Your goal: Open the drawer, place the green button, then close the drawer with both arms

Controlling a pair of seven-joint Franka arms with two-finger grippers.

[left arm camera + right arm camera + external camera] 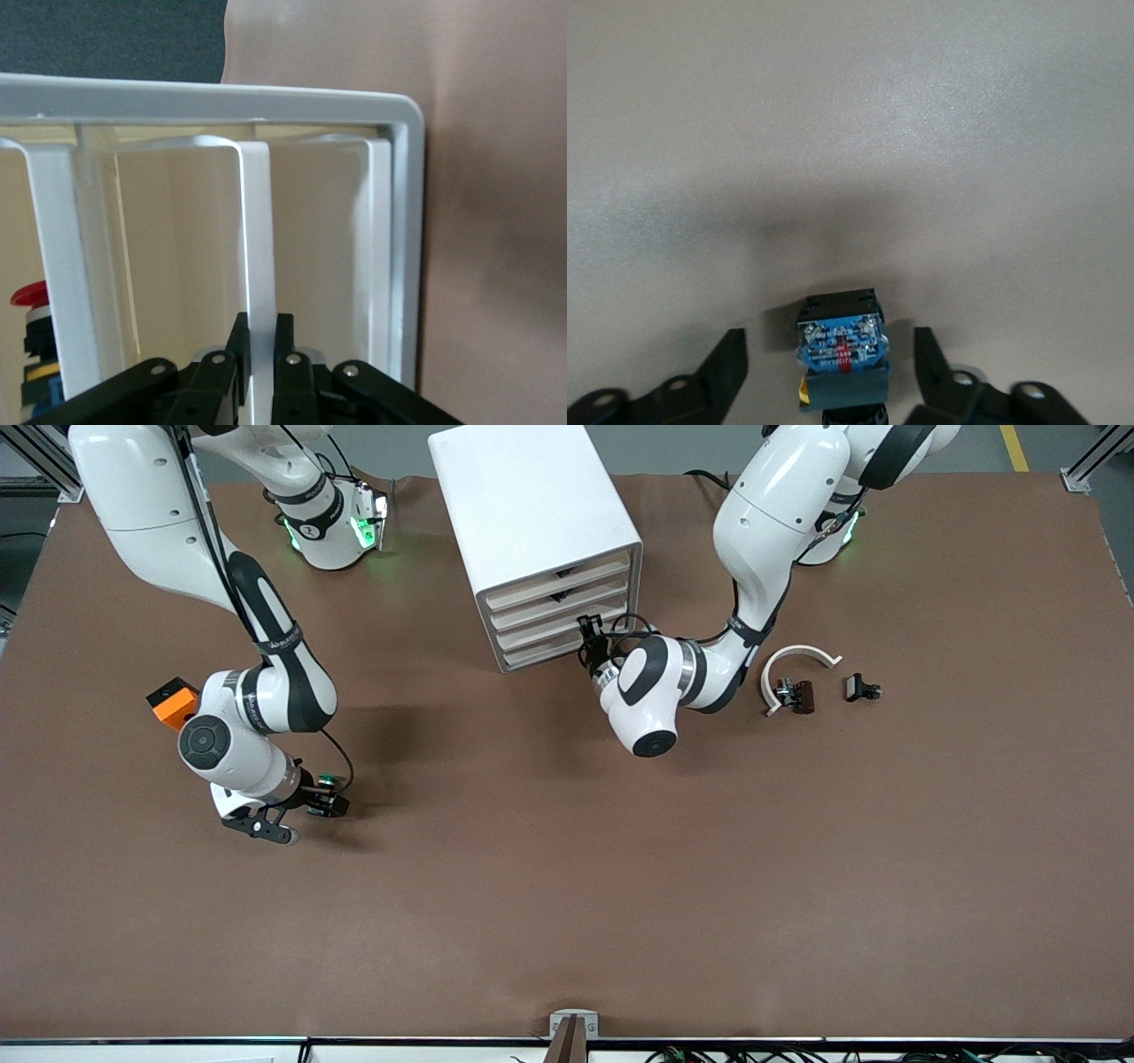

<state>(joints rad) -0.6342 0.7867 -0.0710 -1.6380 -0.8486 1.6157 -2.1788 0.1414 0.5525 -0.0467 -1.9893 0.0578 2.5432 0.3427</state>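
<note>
The white cabinet stands at the robots' edge of the table, with four beige-fronted drawers facing the front camera. My left gripper is at the second-lowest drawer. In the left wrist view it is shut on that drawer's white lip. The button lies on the table toward the right arm's end. The right wrist view shows the button's blue base and black body. My right gripper is open, a finger on each side with a gap between each and the button.
An orange block sits beside the right arm's wrist. A white arc with a small brown part, and a black part, lie toward the left arm's end. A red-capped part shows inside a higher drawer.
</note>
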